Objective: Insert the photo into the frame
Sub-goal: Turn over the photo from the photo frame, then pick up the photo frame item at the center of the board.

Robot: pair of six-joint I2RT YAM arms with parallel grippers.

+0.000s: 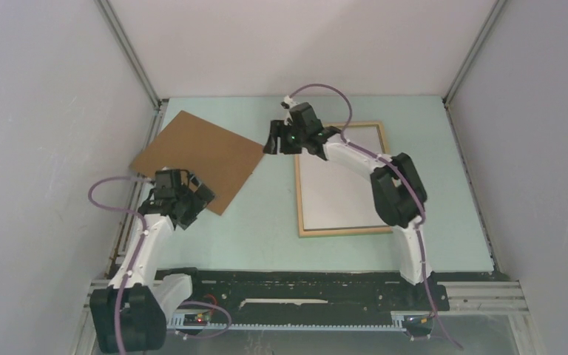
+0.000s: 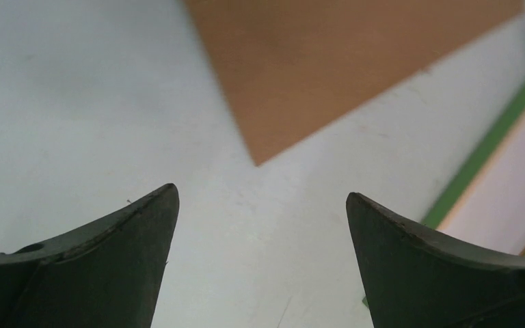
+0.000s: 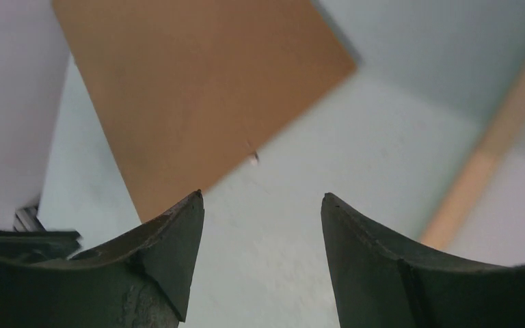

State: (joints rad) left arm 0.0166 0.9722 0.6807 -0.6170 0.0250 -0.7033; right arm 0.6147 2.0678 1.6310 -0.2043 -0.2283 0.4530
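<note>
Hovering over the pale green table (image 1: 274, 222), my right gripper (image 3: 263, 198) hangs with its jaws apart and nothing between them. It sits just off the far left corner of the frame (image 1: 340, 231), between that corner and the brown backing board (image 1: 200, 155). The frame lies flat on the right half of the table, pale wood side up. Filling it is a plain white rectangle, probably the photo (image 1: 340, 177) lying face down, though no print shows, so I cannot be sure. My left gripper (image 2: 260, 198) is spread wide and empty too, above the table at the board's near corner, apart from the frame.
</note>
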